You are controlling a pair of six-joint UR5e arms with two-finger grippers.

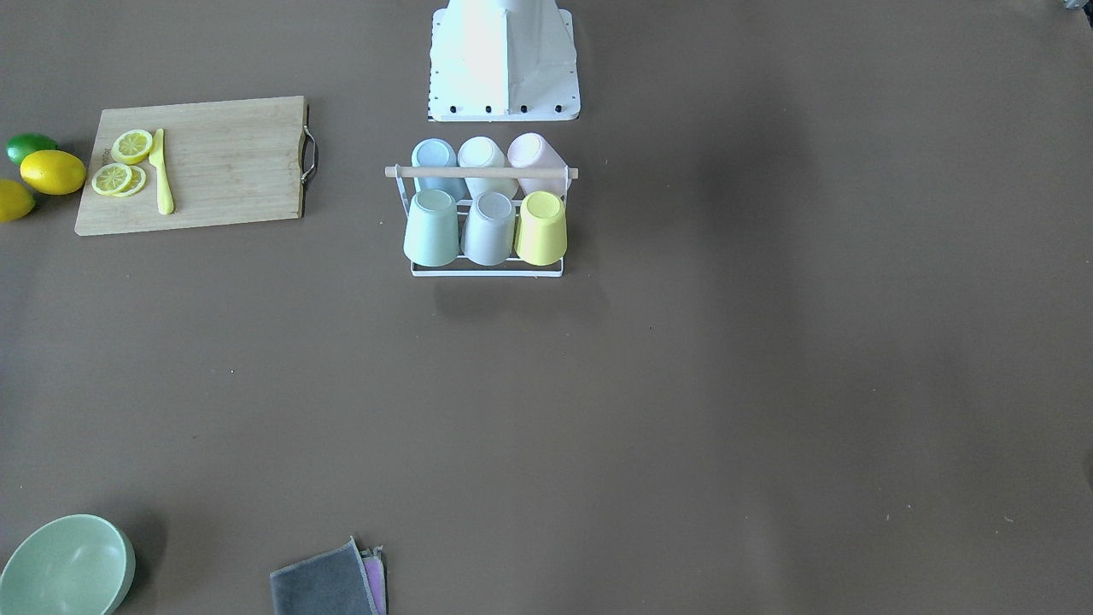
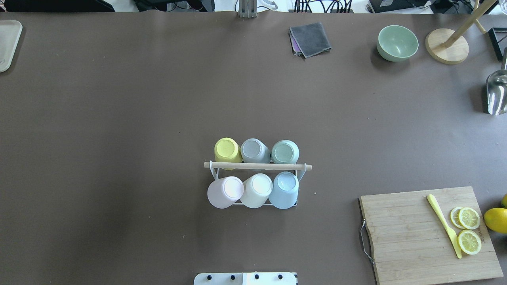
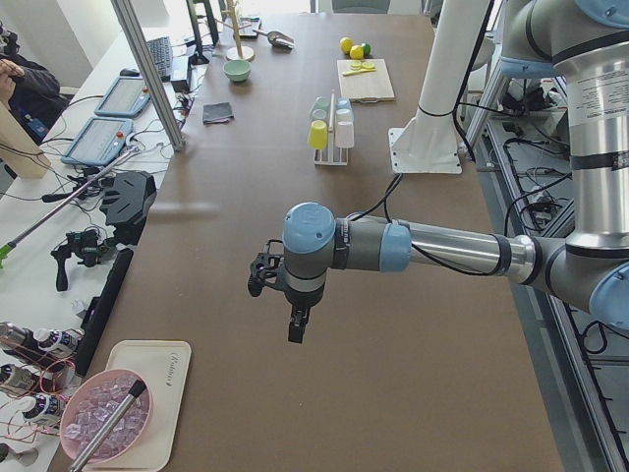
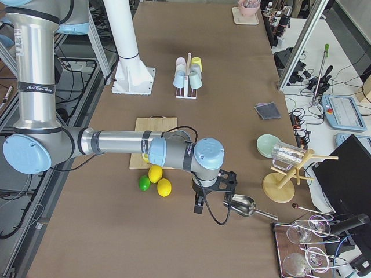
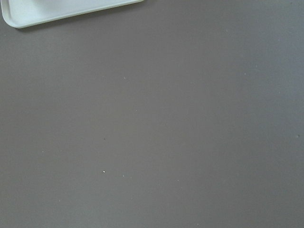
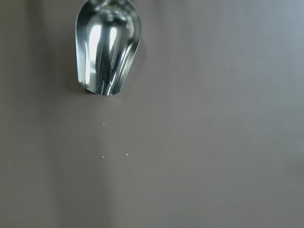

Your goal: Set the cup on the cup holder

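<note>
- A brown table [image 2: 119, 118] filled the lab scene, with operators' tablets and cables along its far side.
- Nearest the robot's white base [image 2: 245, 278], the cup holder [image 2: 257, 166] stood upright at mid-table, its wooden rod lying crosswise to the robot.
- Six cups sat mouth-down over its prongs, three to a side. The pink cup [image 2: 223, 192], white cup [image 2: 257, 190] and blue cup [image 2: 284, 189] were on the robot's side. The yellow cup [image 2: 227, 149], grey cup [image 2: 253, 149] and green cup [image 2: 285, 151] were beyond the rod. Each tilted outward, which we judged was how the slanted prongs carried them.
- We found no loose cup on the table and no free prong, so the task looked complete to us.
- On the robot's right, a cutting board [image 2: 408, 233] with lemon slices [image 2: 469, 217] and a yellow knife [image 2: 443, 223] lay well apart from the rack.
- Farther off, a folded grey cloth [image 2: 311, 38] and a green bowl [image 2: 397, 42] sat near the far edge.
- The left arm stretched level over the table's left end with its wrist turned down. The left gripper [image 3: 293, 324] hung above bare table near a white tray [image 5: 57, 12]. We could not tell how wide its jaws stood; no cup showed in it.
- The right arm reached over the opposite end, and the right gripper [image 4: 200, 205] pointed down beside a metal scoop [image 6: 107, 47]. We could not tell its opening either.
</note>
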